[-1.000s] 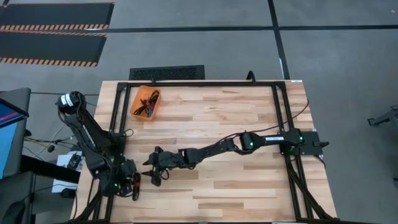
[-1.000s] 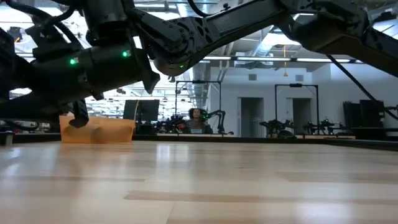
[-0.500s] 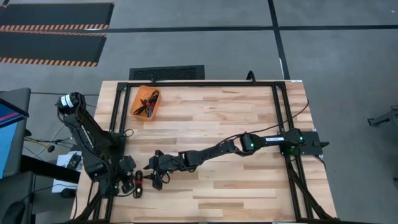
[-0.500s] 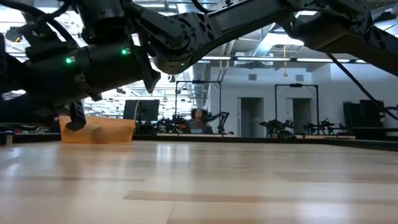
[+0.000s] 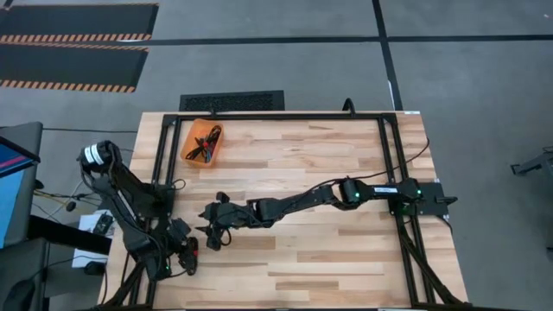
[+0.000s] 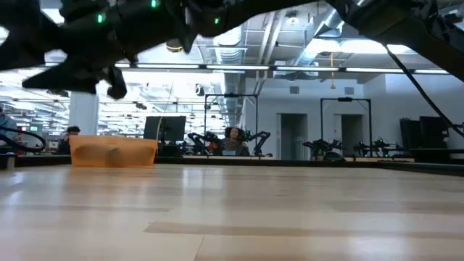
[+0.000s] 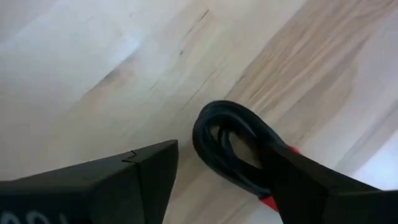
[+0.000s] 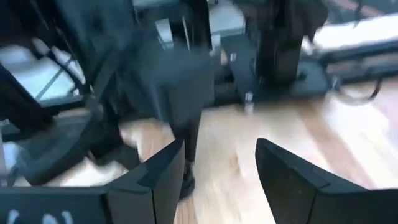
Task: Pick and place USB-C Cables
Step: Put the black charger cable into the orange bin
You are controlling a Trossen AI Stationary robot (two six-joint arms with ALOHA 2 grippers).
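At about 8 o'clock on the wooden table point(image 5: 346, 173), close to the near-left corner, the left gripper point(image 5: 188, 255) sits low with a black cable point(image 7: 233, 149) coiled between its fingers point(image 7: 311, 183). In the left wrist view the loop lies against one finger, with a bit of red (the tie, it seems) showing at that finger's edge point(image 7: 268, 200). The other finger stands off from the coil, and I cannot tell whether the pair is actually clamped on it.

Just beside it, toward 3 o'clock, the right gripper point(image 5: 212, 231) hangs at the end of its arm, which stretches across the table from the right side. Its fingers point(image 8: 298, 180) are spread apart with nothing between them; bare wood shows in the gap.

At about 10 o'clock, near the far-left corner, an orange bin point(image 5: 204, 143) holds more cables point(image 5: 207, 142) in a dark tangle. In the low view the bin point(image 6: 112, 151) stands on the table's far edge.
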